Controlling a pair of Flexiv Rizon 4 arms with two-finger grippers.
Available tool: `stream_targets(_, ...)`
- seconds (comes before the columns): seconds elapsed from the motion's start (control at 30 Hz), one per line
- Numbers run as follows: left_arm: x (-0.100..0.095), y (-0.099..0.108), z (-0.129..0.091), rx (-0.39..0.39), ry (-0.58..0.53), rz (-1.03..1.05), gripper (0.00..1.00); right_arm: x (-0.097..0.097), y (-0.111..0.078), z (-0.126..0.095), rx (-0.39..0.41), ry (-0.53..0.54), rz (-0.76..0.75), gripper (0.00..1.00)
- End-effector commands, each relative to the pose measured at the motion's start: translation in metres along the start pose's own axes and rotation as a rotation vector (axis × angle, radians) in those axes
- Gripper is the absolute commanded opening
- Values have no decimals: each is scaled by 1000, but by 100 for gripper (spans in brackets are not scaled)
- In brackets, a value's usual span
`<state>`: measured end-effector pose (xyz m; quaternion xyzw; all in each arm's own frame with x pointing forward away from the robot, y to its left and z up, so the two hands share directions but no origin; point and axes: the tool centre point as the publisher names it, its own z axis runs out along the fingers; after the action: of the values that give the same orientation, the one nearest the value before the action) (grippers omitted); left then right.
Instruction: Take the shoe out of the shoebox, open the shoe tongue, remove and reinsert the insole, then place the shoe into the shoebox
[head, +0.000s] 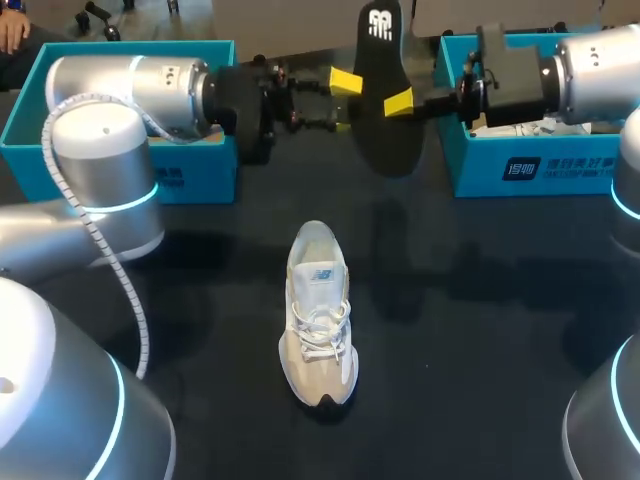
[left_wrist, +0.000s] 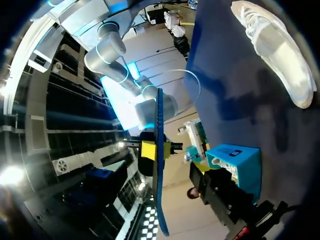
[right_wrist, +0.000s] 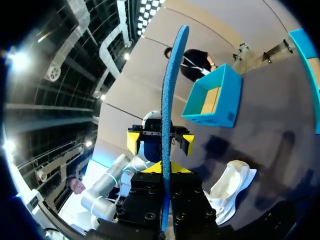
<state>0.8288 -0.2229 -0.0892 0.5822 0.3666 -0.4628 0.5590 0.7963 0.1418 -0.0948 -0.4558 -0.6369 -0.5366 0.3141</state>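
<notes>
Right gripper (head: 402, 102) pinching insole (head: 385, 135) upright; left gripper (right_wrist: 160, 144) spread around it. Shoe (head: 318, 310) on surface (head: 480, 330), centre. Far right shoebox (head: 570, 170) holds white paper (head: 540, 128).

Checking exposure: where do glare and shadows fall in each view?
Head view: soft shadows on the dark table near the shoe. Left wrist view: glare spots off-table, clear of the insole. Right wrist view: shadows cross the table by the shoe.

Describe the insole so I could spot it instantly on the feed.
At the far edge of the table, between the left shoebox and the right shoebox, the right gripper holds the insole upright in the air, the left gripper open around it. It is flat and black, white-marked on top, unlike the pale shoe lying mid-table.
</notes>
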Motion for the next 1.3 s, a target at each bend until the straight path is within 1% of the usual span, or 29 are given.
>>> stream_targets(0.03, -2, -5, -19, -7, 54, -52, 100, 2, -1, -6, -7, -20, -15, 0)
stream_targets(0.1, 1, -6, -25, -7, 93, -99, 100, 2, -1, -7, -11, -29, -34, 0)
stream_targets(0.13, 5, -7, -30, -24, 111, -185, 100, 2, -1, -8, -16, -37, -53, 0)
stream_targets(0.17, 7, -6, -34, -21, 159, -202, 100, 3, 0, -9, -14, -40, -80, 0)
stream_targets(0.2, 10, -7, -37, -28, 160, -262, 100, 4, 0, -9, -10, -54, -94, 0)
stream_targets(0.27, 14, -7, -42, -38, 203, -308, 100, 5, 1, -8, -13, -51, -143, 0)
stream_targets(0.33, 16, -8, -46, -53, 219, -439, 100, 6, 2, -8, -12, -61, -166, 0)
stream_targets(0.37, 17, -8, -48, -67, 203, -492, 100, 7, 2, -8, -5, -65, -182, 0)
stream_targets(0.4, 17, -8, -49, -69, 214, -501, 100, 7, 3, -8, 0, -66, -189, 0)
stream_targets(0.47, 19, -9, -52, -89, 214, -612, 100, 9, 4, -7, 8, -66, -208, 0)
stream_targets(0.5, 21, -8, -54, -91, 243, -638, 100, 9, 5, -7, 23, -69, -214, 0)
stream_targets(0.53, 22, -9, -54, -96, 240, -680, 100, 9, 6, -7, 26, -82, -203, 0)
stream_targets(0.57, 23, -10, -56, -110, 225, -775, 100, 9, 7, -7, 36, -100, -183, 0)
stream_targets(0.73, 30, -13, -64, -147, 244, -987, 100, 9, 7, -7, 36, -100, -183, 0)
stream_targets(0.93, 36, -14, -77, -155, 298, -1135, 100, 9, 7, -7, 36, -100, -183, 0)
stream_targets(1.0, 38, -14, -81, -161, 327, -1155, 100, 9, 7, -7, 36, -100, -183, 0)
stream_targets(1.17, 44, -17, -90, -166, 349, -1322, 100, 9, 7, -7, 36, -100, -183, 0)
stream_targets(1.27, 48, -24, -94, -158, 363, -1411, 100, 9, 7, -7, 36, -100, -183, 0)
stream_targets(1.3, 49, -26, -94, -156, 363, -1444, 100, 6, 6, -8, 29, -92, -199, 0)
